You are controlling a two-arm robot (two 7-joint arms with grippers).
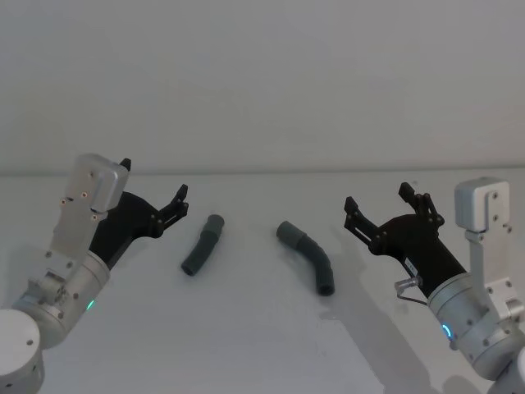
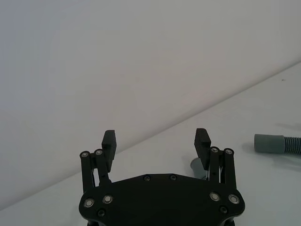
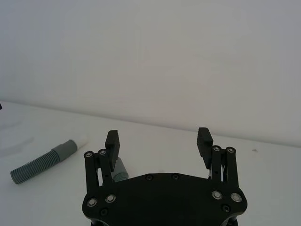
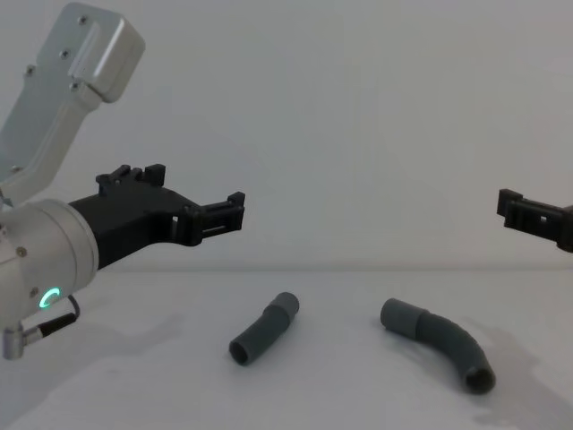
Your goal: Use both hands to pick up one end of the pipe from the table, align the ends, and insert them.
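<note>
On a white table [image 1: 246,345], the short pipe [image 1: 203,245] and curved pipe [image 1: 308,254] lie apart. Left gripper [image 1: 153,177] and right gripper [image 1: 378,197] hover outside them, both wide open.

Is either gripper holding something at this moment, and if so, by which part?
Nothing is held. The left gripper and right gripper are open above the table; the short hose piece and the curved hose piece lie on it untouched.
</note>
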